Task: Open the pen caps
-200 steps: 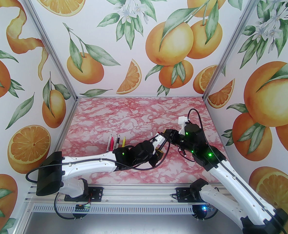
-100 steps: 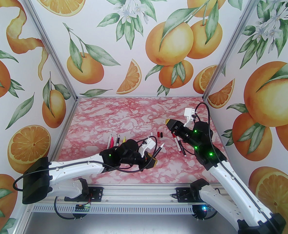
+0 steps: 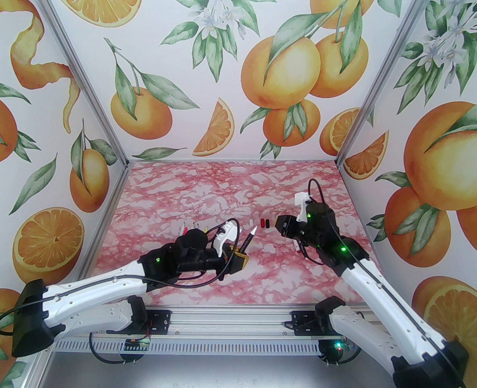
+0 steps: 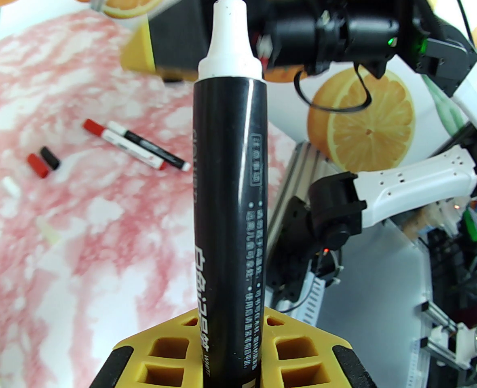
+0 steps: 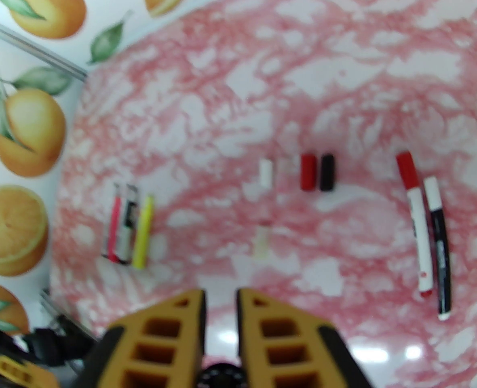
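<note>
left gripper [image 4: 230,340] of mine is clamped on the black pen [image 4: 228,176], which stands up from the jaws with its white nib bare. right gripper [image 5: 221,309] is slightly open with nothing in it and hovers over the table [image 5: 343,55]. off mid-table lie a white cap [image 5: 265,173], red cap [image 5: 308,172], black cap [image 5: 327,172] and, nearer, a pale cap [image 5: 261,243]. two pens [image 5: 419,233] lie right of them, about five pens [image 5: 125,220] well left; whether those carry caps i cannot tell. i judge most of it done.
</note>
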Controlling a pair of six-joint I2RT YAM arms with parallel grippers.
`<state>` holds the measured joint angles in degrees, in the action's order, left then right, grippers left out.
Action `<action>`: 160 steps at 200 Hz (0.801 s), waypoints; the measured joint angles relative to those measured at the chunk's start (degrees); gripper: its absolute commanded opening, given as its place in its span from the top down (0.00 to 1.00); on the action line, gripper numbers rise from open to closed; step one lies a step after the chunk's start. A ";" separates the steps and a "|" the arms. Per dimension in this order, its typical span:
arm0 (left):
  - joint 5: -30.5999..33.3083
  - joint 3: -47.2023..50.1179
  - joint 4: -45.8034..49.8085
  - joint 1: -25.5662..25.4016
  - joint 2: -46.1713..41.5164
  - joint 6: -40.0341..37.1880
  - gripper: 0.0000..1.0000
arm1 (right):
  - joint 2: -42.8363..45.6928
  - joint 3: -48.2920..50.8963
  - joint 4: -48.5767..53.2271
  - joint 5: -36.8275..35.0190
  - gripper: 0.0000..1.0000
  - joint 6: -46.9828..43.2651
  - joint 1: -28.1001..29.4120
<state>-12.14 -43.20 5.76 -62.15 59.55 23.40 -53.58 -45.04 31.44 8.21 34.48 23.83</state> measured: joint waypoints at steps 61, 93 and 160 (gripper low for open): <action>5.99 -0.63 6.54 0.00 -4.68 -2.29 1.00 | -13.05 -0.09 0.50 -6.47 0.88 -1.31 8.31; 6.56 -0.63 6.97 0.00 -4.87 -2.38 1.00 | -20.96 -0.55 -2.12 -7.96 0.88 -0.57 9.97; 6.34 -0.63 6.97 0.00 -4.02 -2.38 1.00 | -30.10 -2.12 -6.32 -10.27 0.87 1.88 10.21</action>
<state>-5.80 -43.83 12.73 -62.15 55.53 21.02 -83.68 -47.16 25.12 -2.07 36.36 34.04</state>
